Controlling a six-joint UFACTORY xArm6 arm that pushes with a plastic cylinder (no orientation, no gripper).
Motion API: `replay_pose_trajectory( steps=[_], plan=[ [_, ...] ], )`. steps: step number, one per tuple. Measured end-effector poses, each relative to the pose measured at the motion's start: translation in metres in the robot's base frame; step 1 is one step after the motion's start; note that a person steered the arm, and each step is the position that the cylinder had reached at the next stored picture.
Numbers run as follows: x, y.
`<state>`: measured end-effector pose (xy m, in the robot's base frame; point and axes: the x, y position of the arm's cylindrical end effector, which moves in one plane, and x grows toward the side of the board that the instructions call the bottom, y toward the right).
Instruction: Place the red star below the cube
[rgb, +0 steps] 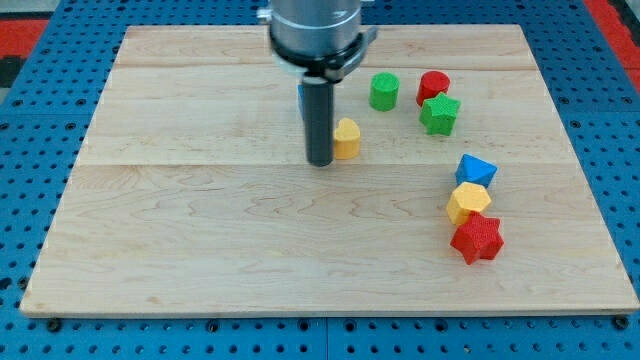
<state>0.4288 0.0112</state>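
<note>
Camera view showed my tip (319, 161) resting on the wooden board (200, 250), just to the left of a yellow block (346, 139) and touching or nearly touching it — I could not tell which. I carry no fingers, only a bare rod, so nothing was held or clenched.

The red star (477, 239) lay well apart from the tip, low on the view's right, pressed against a yellow hexagon-like block (467, 202), which in turn touched a blue triangle (476, 170) above it. A green cylinder (384, 91), a red cylinder (433, 86) and a green star (440, 114) sat near the view's top right. A sliver of something blue showed behind the rod; its shape was hidden.

My judgement of the risks: the star sat under the triangle, with the yellow piece between — any push upward would likely drive the whole column and shove the triangle away. Approaching from the left might carry the yellow block beside the tip along.

Room was tight on the star's right and below, where the board's edge ran near; a careless push there could send it off. The wide bare wood to the left and centre offered the safest path.
</note>
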Motion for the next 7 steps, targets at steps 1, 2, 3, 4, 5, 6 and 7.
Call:
replay_pose_trajectory(
  steps=[1,2,3,4,5,6,7],
  plan=[
    [-0.008,0.023],
    [0.004,0.016],
    [0.084,0.0],
    [0.19,0.02],
    [0.19,0.02],
    [0.19,0.122],
    [0.181,0.161]
  ],
)
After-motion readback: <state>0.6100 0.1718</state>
